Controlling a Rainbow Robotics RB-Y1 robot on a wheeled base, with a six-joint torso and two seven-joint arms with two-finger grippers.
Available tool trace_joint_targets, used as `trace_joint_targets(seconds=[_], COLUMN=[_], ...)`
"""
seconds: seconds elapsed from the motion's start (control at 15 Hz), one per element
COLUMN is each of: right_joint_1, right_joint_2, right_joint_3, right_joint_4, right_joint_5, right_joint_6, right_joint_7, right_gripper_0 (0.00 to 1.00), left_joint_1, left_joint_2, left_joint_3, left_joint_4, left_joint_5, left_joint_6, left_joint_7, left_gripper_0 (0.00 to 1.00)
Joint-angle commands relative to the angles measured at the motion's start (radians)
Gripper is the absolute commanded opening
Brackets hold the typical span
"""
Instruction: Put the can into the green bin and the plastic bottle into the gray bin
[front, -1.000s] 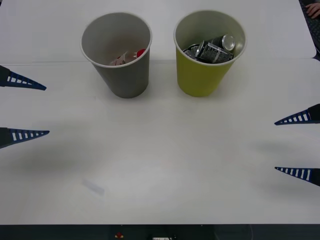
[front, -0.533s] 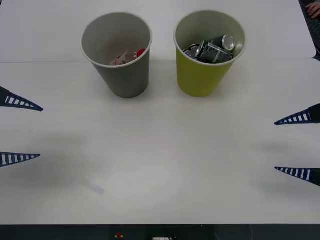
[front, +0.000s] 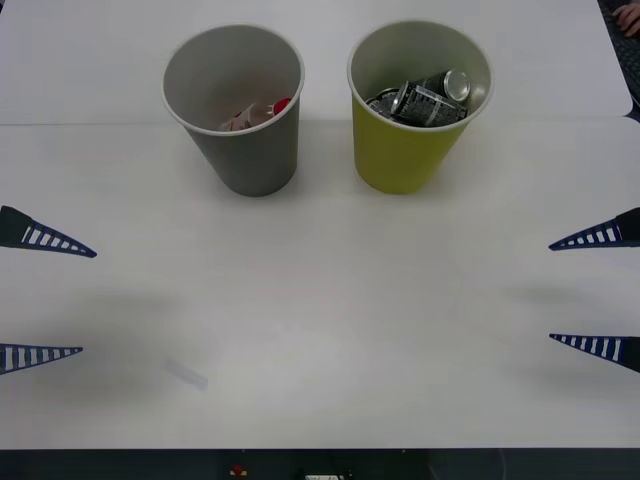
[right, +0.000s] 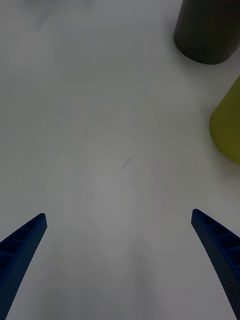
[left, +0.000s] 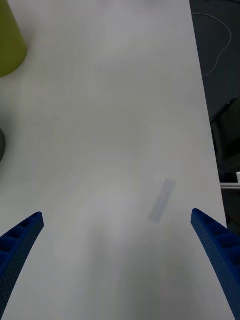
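Left tool (front: 45, 298): at the worktop's (front: 330, 330) left edge, fingers wide apart, empty.
Right tool (front: 595, 290): right edge, likewise spread, empty.
Bins: two.
Cans (front: 425, 98): several, inside green bin (front: 405, 150).
Plastic bottle (front: 258, 113): one, inside gray bin (front: 245, 150).

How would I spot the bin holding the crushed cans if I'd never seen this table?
Look at the far side of the white table, where two big cups stand side by side. The green bin is the one on the robot's right, with the silvery cans lying inside. Its neighbour, the gray bin, holds a red-capped bottle instead.
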Motion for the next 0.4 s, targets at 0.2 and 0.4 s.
trace_joint_targets(seconds=[0.2, 0.4], right_joint_1=[0.000, 0.000], right_joint_2=[0.000, 0.000], right_joint_3=[0.000, 0.000], right_joint_4=[0.000, 0.000], right_joint_5=[0.000, 0.000], right_joint_6=[0.000, 0.000], right_joint_7=[0.000, 0.000], right_gripper_0=[1.00, 1.00], left_joint_1=[0.001, 0.001], left_joint_2=[-0.041, -0.046], left_joint_3=[0.000, 0.000], left_joint_4=[-0.017, -0.018], left_joint_5=[-0.022, -0.022], left_joint_6=[0.003, 0.003], left_joint_7=[-0.003, -0.004], left_gripper_0=[1.00, 1.00])
